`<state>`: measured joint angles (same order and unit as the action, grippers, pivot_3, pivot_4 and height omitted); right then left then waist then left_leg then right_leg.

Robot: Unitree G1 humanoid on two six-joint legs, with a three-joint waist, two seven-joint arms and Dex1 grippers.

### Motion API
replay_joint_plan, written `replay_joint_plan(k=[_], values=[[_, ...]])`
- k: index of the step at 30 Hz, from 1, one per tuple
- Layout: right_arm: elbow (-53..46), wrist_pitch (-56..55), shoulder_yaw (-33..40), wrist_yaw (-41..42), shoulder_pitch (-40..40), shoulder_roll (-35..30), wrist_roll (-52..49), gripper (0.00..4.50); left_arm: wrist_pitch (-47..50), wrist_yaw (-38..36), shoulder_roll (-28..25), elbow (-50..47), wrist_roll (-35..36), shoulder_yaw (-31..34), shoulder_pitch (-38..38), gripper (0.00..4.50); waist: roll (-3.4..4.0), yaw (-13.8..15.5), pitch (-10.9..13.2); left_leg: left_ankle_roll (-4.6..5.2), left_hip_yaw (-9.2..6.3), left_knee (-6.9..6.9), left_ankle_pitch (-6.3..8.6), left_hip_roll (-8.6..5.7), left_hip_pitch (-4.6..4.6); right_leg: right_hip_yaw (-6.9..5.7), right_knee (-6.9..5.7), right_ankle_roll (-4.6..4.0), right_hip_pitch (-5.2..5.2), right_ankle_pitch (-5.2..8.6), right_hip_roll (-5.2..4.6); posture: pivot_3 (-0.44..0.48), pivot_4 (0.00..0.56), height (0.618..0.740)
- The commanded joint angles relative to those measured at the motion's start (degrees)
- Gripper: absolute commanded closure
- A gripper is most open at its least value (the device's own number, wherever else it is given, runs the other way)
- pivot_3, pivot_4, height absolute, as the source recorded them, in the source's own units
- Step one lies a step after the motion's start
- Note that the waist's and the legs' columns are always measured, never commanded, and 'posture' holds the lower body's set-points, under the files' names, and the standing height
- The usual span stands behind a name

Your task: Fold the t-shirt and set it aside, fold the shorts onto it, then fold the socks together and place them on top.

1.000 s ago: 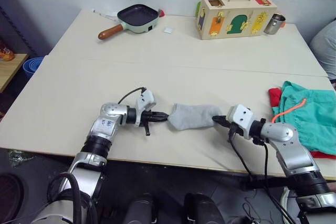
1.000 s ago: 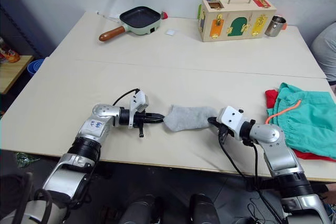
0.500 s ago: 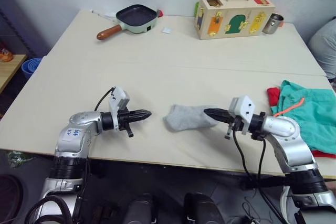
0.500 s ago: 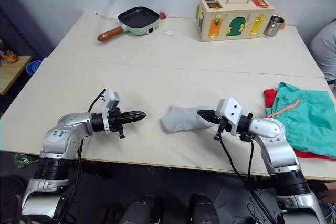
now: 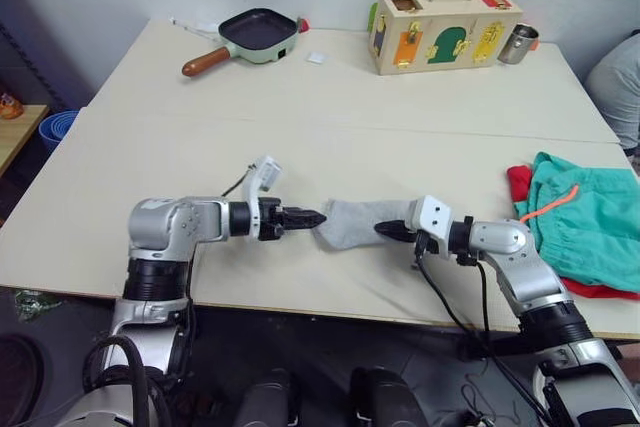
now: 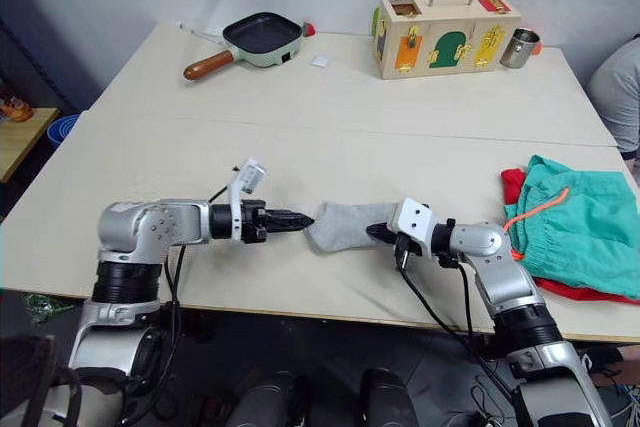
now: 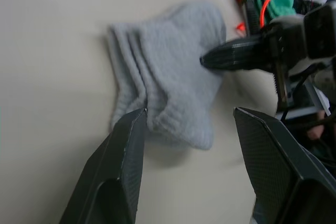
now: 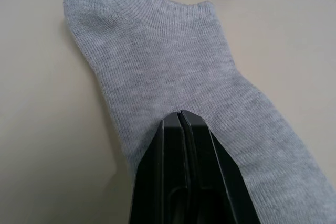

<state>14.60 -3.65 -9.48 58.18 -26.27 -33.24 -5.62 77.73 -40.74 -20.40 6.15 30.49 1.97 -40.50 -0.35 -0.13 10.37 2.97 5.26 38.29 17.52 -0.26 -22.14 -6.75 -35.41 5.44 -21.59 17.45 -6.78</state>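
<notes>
The grey socks (image 5: 349,224) lie stacked flat near the table's front edge, between my two grippers. My left gripper (image 5: 311,218) is at their left end, open; in the left wrist view its fingers (image 7: 122,161) stand wide apart with the socks' (image 7: 168,95) cuff edge just ahead. My right gripper (image 5: 384,231) is shut, its tip resting on the socks' (image 8: 157,61) right part; whether it pinches cloth I cannot tell. At the right edge the teal shorts (image 5: 588,227) with an orange drawstring lie on the red t-shirt (image 5: 521,185).
A frying pan (image 5: 260,31), a wooden latch box (image 5: 446,17) and a metal cup (image 5: 513,44) stand along the far edge. A person's sleeve (image 5: 617,75) shows at the right. A blue tub (image 5: 55,128) sits beyond the table's left side.
My left gripper drew back from the socks, then returned to their left end and opened. My right gripper slid left onto the socks, staying shut.
</notes>
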Motion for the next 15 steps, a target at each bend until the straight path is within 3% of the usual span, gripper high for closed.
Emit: replay_joint_plan(k=[1, 8, 15], values=[[0.83, -0.33, 0.22, 0.00, -0.82, 0.00, 0.52, 4.50, 0.36, 1.21, 1.17, 2.41, 0.03, -1.55, -2.94, 1.74, 0.00, 0.01, 0.00, -0.02, 0.00, 0.01, -0.01, 0.01, 0.00, 0.02, -0.01, 0.00, 0.00, 0.00, 0.03, 0.000, 0.150, 0.740], [-0.97, 0.35, -0.48, 0.10, 0.53, 0.78, 0.20, 4.50, -0.60, 5.81, 5.58, 11.09, -1.63, -0.45, -6.28, 1.74, 0.00, 0.10, 0.00, -0.06, 0.00, 0.02, -0.04, 0.02, 0.04, 0.11, -0.03, -0.01, 0.01, 0.00, 0.03, 0.000, 0.150, 0.740], [-2.97, 1.70, -0.16, -0.02, 2.08, 0.31, -0.07, 4.50, 2.42, 3.40, -1.27, 7.59, 0.55, 1.10, -6.15, 1.74, 0.00, -0.28, 0.00, -0.17, 0.03, -0.04, -0.06, 0.07, 0.10, 0.17, -0.04, -0.02, 0.00, 0.01, 0.09, 0.000, 0.150, 0.740]])
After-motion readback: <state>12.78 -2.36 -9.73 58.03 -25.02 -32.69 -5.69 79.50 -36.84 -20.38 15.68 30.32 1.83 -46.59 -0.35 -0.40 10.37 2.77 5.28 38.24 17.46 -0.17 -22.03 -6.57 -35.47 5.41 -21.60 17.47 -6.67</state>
